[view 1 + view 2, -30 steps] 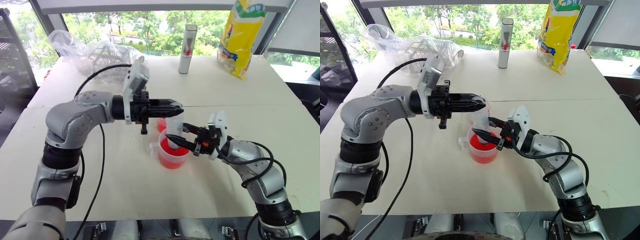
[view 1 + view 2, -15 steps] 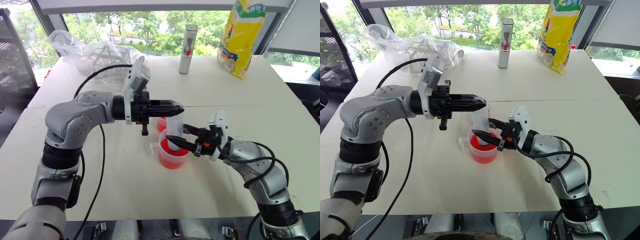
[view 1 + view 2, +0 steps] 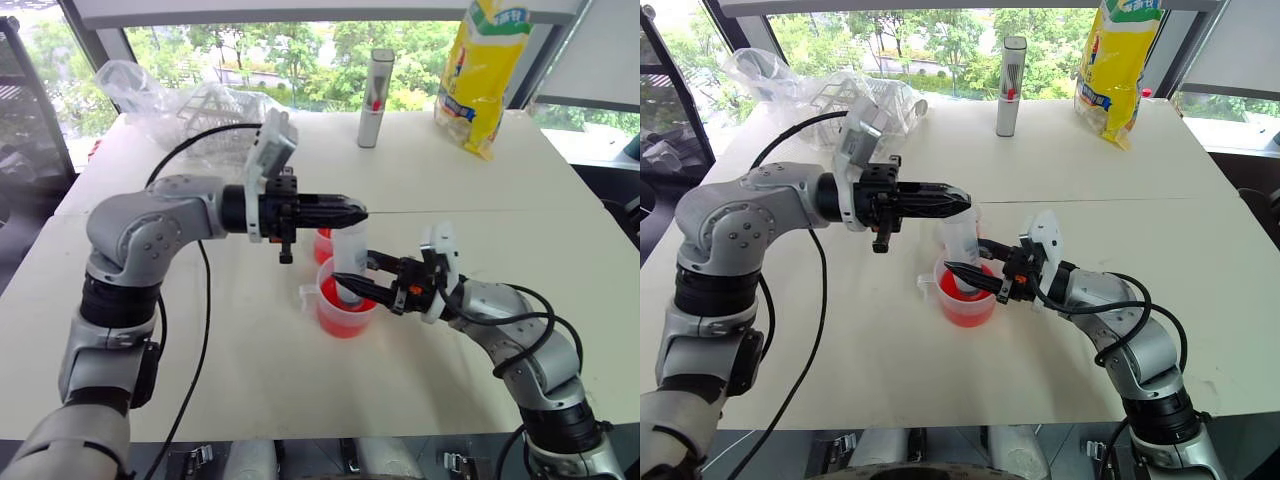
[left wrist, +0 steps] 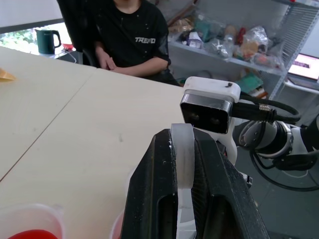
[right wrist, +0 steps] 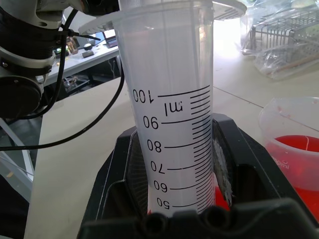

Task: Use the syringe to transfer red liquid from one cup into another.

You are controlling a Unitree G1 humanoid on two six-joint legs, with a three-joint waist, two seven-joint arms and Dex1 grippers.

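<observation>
I see my right gripper (image 3: 352,283) pinching the syringe (image 3: 349,250) barrel above the handled cup (image 3: 343,309), left gripper (image 3: 350,212) clamped on the plunger; an off-axis pull could tip the cup.

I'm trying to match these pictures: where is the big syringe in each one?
Left eye view: the syringe stands centre, in the handled cup.
Right eye view: centre again.
Left wrist view: its white plunger top, between the left tool's fingers.
Right wrist view: marked barrel, middle.
Shared landmark: the white table.

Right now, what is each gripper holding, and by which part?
Both hold the syringe: the right gripper clamps its barrel, over the handled cup; the left gripper pinches the white plunger top.
</observation>
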